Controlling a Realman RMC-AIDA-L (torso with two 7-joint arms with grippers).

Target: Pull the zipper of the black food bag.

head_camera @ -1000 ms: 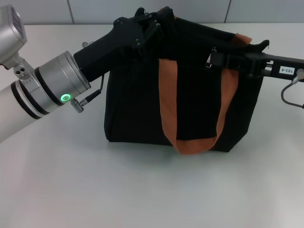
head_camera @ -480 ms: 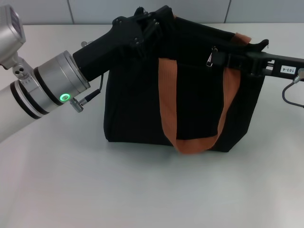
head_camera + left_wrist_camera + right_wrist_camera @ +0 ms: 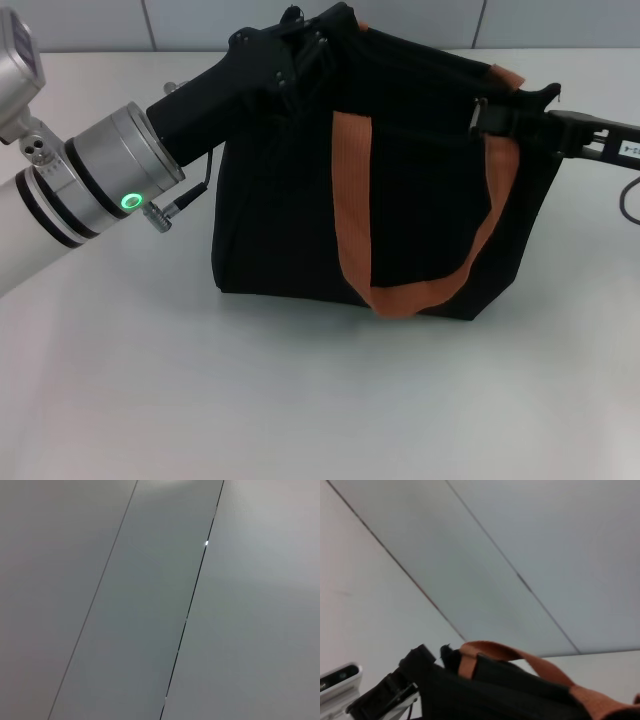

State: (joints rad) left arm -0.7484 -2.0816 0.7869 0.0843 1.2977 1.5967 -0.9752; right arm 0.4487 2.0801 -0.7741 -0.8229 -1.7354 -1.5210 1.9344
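Note:
The black food bag point(image 3: 290, 220) stands on the white table, its orange-brown handle point(image 3: 352, 200) hanging down the front. My left gripper point(image 3: 300, 52) reaches in from the left and is shut on the bag's top left corner. My right gripper point(image 3: 497, 118) comes in from the right along the top edge, near the right corner. It is shut on the zipper point(image 3: 479, 110), a small grey tab barely showing at the fingertips. The right wrist view shows the bag's top point(image 3: 510, 692) and a handle point(image 3: 520, 657). The left wrist view shows only wall panels.
Bare white table point(image 3: 300, 400) lies in front of and beside the bag. A grey panelled wall point(image 3: 200, 20) stands close behind it. A cable point(image 3: 628, 200) loops under my right wrist.
My right gripper has moved to the right along the bag's top edge, taking the zipper tab with it. The bag's top has shifted and my left gripper has risen slightly.

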